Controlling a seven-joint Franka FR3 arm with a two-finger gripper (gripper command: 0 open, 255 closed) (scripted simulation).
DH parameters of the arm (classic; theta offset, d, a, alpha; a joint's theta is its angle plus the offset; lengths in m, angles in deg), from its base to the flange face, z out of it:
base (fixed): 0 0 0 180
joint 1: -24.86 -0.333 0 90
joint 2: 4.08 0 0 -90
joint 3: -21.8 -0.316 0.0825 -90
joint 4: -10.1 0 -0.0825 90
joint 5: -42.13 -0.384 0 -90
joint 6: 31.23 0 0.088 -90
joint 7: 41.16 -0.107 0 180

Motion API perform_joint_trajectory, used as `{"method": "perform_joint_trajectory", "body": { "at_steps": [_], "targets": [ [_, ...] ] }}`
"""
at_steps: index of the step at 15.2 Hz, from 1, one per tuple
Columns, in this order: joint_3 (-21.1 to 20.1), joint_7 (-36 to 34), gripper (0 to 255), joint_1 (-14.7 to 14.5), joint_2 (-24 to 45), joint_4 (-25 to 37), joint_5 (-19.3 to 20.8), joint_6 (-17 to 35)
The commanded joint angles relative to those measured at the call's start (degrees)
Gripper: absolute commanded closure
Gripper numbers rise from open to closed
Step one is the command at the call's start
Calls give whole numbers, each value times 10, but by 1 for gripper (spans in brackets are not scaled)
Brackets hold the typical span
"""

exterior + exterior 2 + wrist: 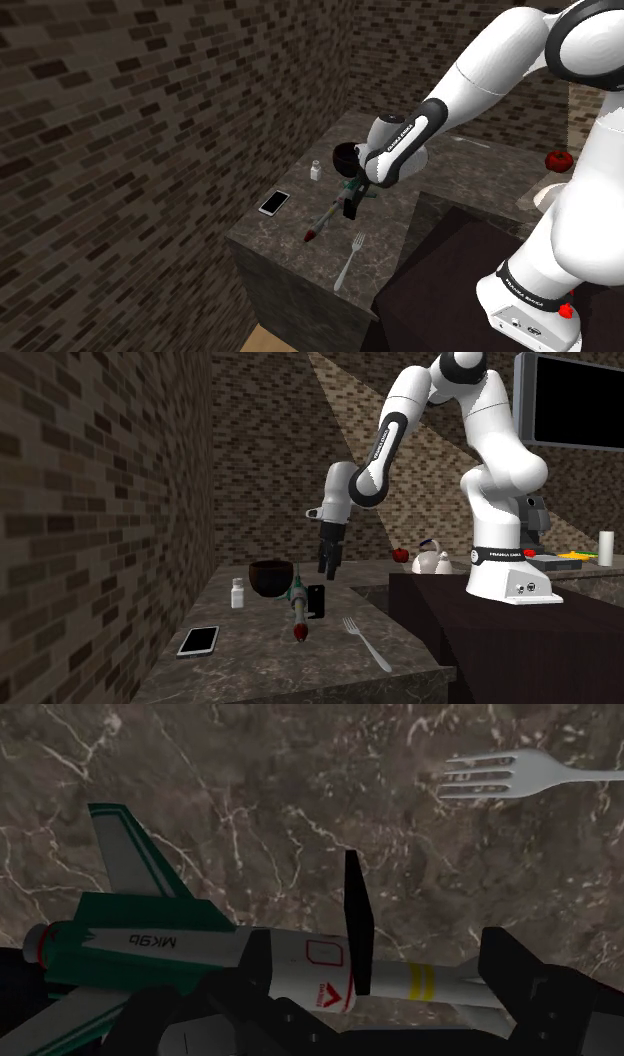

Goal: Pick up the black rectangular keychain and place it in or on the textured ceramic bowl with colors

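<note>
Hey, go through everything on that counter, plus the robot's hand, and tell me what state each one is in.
hand: open, fingers either side of the keychain, not touching it
black keychain: standing on edge, not held
dark bowl: upright
toy jet: lying flat
phone: face up, screen dark
small bottle: upright, capped
fork: lying flat

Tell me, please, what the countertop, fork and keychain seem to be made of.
Countertop: polished stone, likely marble, going by its brown mottling with pale veins. Fork: metal, probably steel, judging by its silver-grey sheen. Keychain: plain matte black slab with no texture; plastic perhaps, but the look leaves it open.
</note>
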Motion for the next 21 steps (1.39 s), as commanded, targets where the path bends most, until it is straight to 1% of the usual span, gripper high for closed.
{"method": "perform_joint_trajectory", "body": {
  "at_steps": [1,3,11,12,21],
  "targets": [
    [-7,8,0,5,20,4,-10,16],
    [-16,16,0,11,45,13,-19,34],
    [-16,16,0,11,45,13,-18,33],
    [-16,16,255,11,45,13,-18,33],
    [-16,16,255,11,45,13,-18,34]
  ]
}}
